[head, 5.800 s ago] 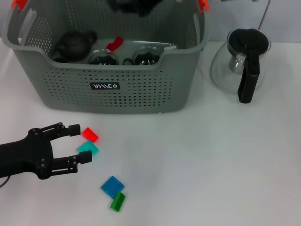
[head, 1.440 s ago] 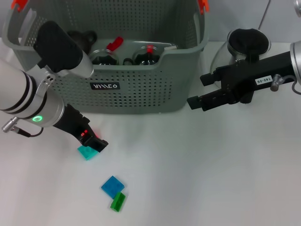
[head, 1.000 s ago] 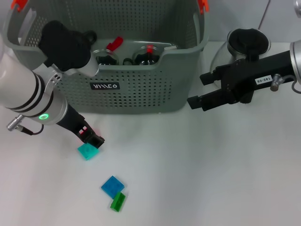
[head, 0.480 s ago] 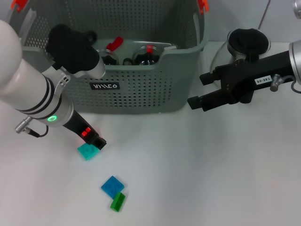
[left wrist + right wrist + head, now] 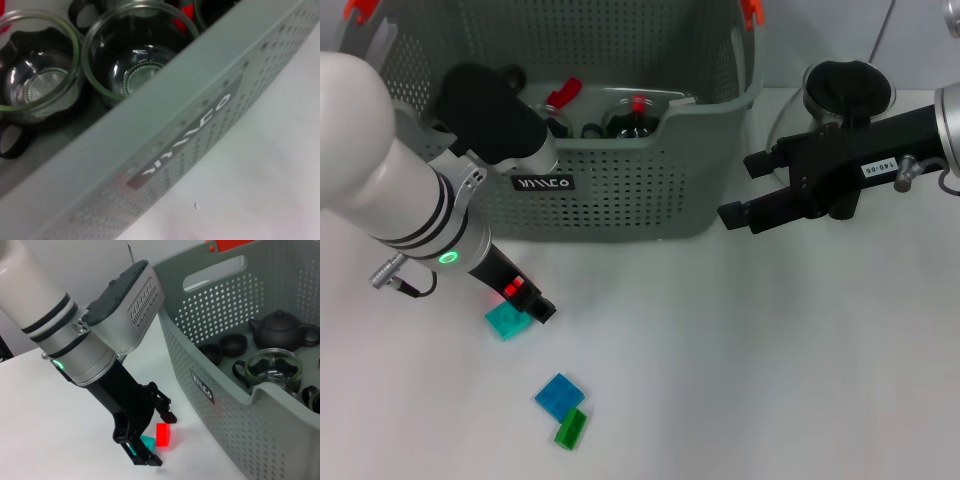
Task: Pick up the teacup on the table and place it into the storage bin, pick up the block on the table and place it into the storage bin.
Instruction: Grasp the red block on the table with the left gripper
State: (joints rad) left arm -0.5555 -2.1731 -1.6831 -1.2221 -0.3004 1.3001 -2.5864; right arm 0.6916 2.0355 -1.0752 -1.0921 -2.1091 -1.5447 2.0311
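The grey-green storage bin (image 5: 620, 190) (image 5: 227, 415) (image 5: 200, 115) stands at the back of the table. Glass teacups (image 5: 632, 120) (image 5: 134, 54) (image 5: 272, 367) in black holders sit inside it; no teacup shows on the table. A red block (image 5: 510, 290) (image 5: 161, 434) lies on the table in front of the bin. My left gripper (image 5: 525, 300) (image 5: 158, 439) points down over it, open, one finger on each side. A teal block (image 5: 504, 323) (image 5: 147, 442) lies against the nearer finger. My right gripper (image 5: 740, 190) hovers open at the bin's right front corner, holding nothing.
A blue block (image 5: 560, 393) and a green block (image 5: 571, 428) lie together nearer the table's front. A glass teapot (image 5: 840, 110) with a black lid stands at the right behind my right arm. A black teapot (image 5: 282, 325) sits inside the bin.
My left arm has swung in from the low left and now reaches down from above, drifting slightly right over the red block. The right arm has entered and held still.
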